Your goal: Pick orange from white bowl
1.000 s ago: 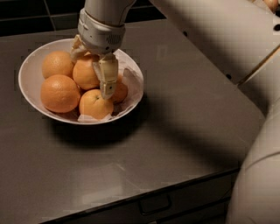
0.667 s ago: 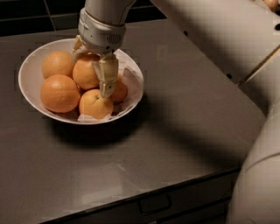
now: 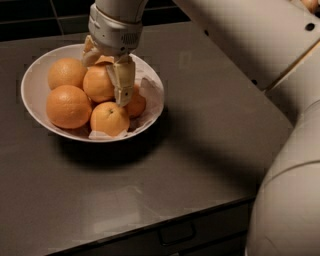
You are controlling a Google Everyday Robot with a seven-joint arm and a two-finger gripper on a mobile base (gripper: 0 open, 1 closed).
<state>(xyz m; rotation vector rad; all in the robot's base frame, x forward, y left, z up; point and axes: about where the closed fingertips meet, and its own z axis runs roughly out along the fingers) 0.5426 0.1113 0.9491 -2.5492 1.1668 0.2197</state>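
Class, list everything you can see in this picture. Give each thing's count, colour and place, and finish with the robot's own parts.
white bowl: one, white, on the counter at left
paper lining: one, white, crinkled, inside the bowl, showing at its right and front
oranges: five visible, orange, piled in the bowl
counter: one, dark grey, fills most of the view
drawer handle: one, dark, below the counter's front edge
tiled wall: dark, along the top edge
arm: one, cream-white, reaching in from the right
gripper: one, tan, down in the bowl among the oranges, at the middle one
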